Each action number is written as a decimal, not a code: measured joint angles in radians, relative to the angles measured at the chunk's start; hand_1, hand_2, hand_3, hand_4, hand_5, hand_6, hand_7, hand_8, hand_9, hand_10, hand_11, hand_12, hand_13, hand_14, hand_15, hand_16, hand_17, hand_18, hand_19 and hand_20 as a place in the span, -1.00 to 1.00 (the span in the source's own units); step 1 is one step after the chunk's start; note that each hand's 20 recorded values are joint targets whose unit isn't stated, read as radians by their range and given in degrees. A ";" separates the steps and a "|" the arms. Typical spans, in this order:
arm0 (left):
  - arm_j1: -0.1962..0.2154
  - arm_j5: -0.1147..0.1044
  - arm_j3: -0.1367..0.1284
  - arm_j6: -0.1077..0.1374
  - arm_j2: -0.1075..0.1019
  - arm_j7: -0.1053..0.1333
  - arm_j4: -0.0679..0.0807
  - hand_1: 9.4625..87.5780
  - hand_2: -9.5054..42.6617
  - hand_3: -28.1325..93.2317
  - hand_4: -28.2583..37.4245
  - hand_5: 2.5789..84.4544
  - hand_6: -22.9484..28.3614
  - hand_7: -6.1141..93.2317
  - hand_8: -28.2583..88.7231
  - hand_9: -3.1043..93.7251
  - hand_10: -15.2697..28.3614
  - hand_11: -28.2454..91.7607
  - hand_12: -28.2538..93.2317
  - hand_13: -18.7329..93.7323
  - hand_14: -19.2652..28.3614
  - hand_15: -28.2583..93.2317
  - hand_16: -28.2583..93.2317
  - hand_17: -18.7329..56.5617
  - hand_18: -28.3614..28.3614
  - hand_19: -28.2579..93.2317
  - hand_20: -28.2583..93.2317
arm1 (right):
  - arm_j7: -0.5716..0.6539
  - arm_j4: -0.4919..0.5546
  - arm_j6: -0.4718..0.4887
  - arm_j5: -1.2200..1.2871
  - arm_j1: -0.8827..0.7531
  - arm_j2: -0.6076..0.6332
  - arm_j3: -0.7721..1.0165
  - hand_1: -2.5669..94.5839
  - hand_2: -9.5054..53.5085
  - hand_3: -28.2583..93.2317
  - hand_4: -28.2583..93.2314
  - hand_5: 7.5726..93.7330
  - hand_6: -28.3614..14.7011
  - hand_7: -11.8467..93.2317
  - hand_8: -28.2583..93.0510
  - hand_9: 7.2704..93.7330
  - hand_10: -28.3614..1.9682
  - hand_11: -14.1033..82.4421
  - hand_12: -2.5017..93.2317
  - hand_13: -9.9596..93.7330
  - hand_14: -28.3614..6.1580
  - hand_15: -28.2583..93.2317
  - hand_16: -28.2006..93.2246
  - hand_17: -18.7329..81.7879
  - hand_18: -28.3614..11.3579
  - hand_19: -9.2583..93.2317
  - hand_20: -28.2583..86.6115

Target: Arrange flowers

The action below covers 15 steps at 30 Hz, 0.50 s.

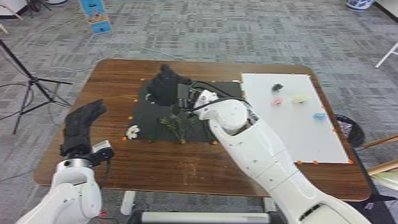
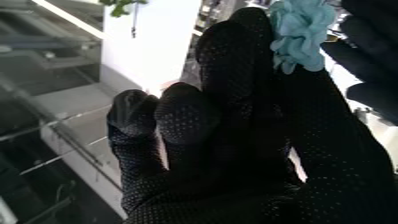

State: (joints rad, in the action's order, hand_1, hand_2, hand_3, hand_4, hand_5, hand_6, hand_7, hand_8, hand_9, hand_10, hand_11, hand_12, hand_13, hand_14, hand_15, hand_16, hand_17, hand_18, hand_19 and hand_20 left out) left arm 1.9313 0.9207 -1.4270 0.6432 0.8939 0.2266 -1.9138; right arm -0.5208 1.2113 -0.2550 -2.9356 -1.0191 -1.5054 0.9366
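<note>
A pale blue-green flower [image 2: 299, 35], with soft, ruffled, cloth-like petals, sits in the right hand [image 1: 166, 90], pinched between the thumb and the fingers [image 2: 226, 65]. That makes 1 flower held. The hand is above the far left part of a black rectangular mat [image 1: 153, 122] on the brown wooden table [image 1: 160, 167].

The left hand [image 1: 83, 120] is over the table's left side, its fingers nearly straight and close together, their tips pointing toward the far side.

On the mat lie thin green leafy stems [image 1: 175, 126], overlapping, so their number cannot be told. At the mat's near left corner is 1 small white flower [image 1: 132, 132] with rounded petals.

To the right of the mat lies 1 white rectangular sheet [image 1: 311, 145]. 4 small pieces are on it, spaced apart: 1 dark clump [image 1: 277, 87] toward the far edge, 1 pink flower [image 1: 276, 101] nearer, 1 pale yellow flower [image 1: 299, 99] just beside the pink flower, and 1 light blue flower [image 1: 320, 116] nearer the right edge. Small orange pieces [image 1: 298, 162] dot the edges of the sheet and the mat.

Beyond the table stands 1 upright blue board [image 1: 92, 12], its markings too small to read.
</note>
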 measured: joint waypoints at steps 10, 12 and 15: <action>0.001 0.011 -0.007 0.002 -0.003 0.000 -0.010 -0.61 0.43 0.61 -1.00 0.16 0.06 -0.57 -0.68 0.11 0.34 -0.20 -0.41 0.00 0.32 -0.35 -0.59 -0.26 0.22 -0.42 -0.28 | -0.149 0.007 0.254 0.002 0.035 -0.039 0.041 0.08 -0.43 0.35 -0.95 0.53 0.49 -0.20 -0.41 0.62 0.19 0.19 -0.19 0.47 -0.07 0.71 0.24 0.00 -0.73 0.75 0.67; -0.001 0.028 -0.001 0.004 -0.004 0.000 -0.010 -0.61 0.43 0.61 -1.00 0.16 0.06 -0.57 -0.68 0.11 0.34 -0.20 -0.41 0.00 0.32 -0.35 -0.59 -0.25 0.22 -0.42 -0.28 | -0.187 -0.001 0.287 0.002 0.041 -0.057 0.064 0.08 -0.43 0.36 -0.95 0.53 0.50 -0.20 -0.41 0.62 0.19 0.19 -0.19 0.47 -0.08 0.71 0.24 0.00 -0.73 0.75 0.67; -0.002 0.061 0.007 0.013 -0.004 0.003 -0.015 -0.60 0.43 0.62 -1.00 0.15 0.06 -0.56 -0.68 0.11 0.32 -0.20 -0.41 -0.01 0.31 -0.35 -0.59 -0.25 0.22 -0.42 -0.28 | -0.184 -0.019 0.290 0.002 0.043 -0.088 0.097 0.08 -0.42 0.36 -0.95 0.53 0.50 -0.20 -0.42 0.63 0.19 0.19 -0.19 0.47 -0.08 0.71 0.24 0.00 -0.73 0.75 0.67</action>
State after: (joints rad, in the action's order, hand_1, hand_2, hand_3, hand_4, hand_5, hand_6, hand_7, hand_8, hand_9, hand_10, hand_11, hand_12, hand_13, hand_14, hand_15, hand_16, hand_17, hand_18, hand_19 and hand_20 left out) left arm 1.9295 0.9819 -1.4202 0.6563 0.8900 0.2294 -1.9289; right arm -0.7044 1.1922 0.0346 -2.9338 -0.9759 -1.5939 1.0337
